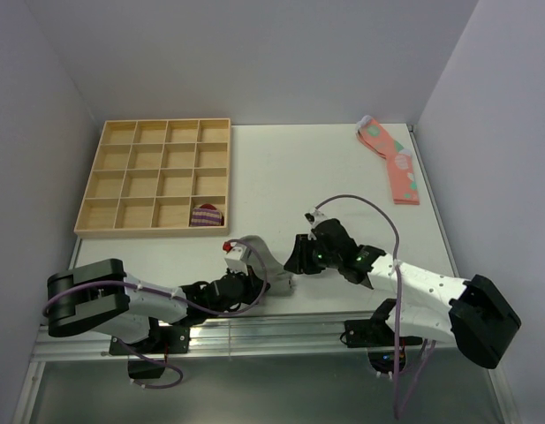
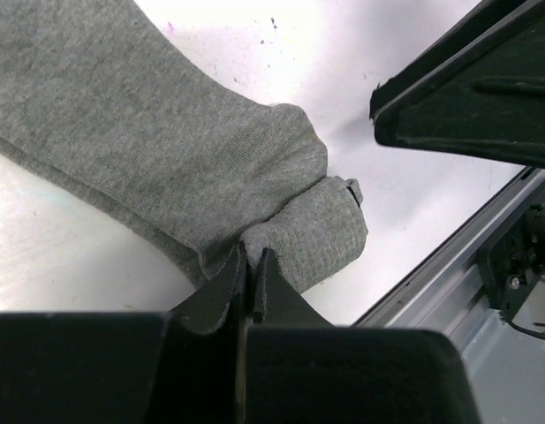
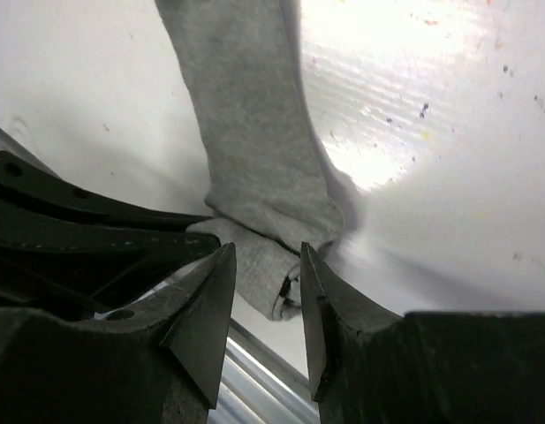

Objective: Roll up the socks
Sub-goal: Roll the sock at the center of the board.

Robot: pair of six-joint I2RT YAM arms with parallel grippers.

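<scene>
A stacked pair of grey socks lies lower centre, jaws of the left gripper pinching its folded end, those of the right gripper spread beside it.

Left pincer pinched tight; right pincer, jaws apart, apparently just opposite it.

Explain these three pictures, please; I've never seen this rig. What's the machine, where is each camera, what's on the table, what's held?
Two robot arms are bolted at the table's near edge, each with a two-finger gripper. The wide picture looks down from above and behind; the others come from wrist cameras. On the table: a stacked pair of grey socks with its near end folded over, a tray with a striped bundle in it, and pink socks far right. The left gripper is shut on the folded end; the right gripper is open near it, holding nothing.
</scene>
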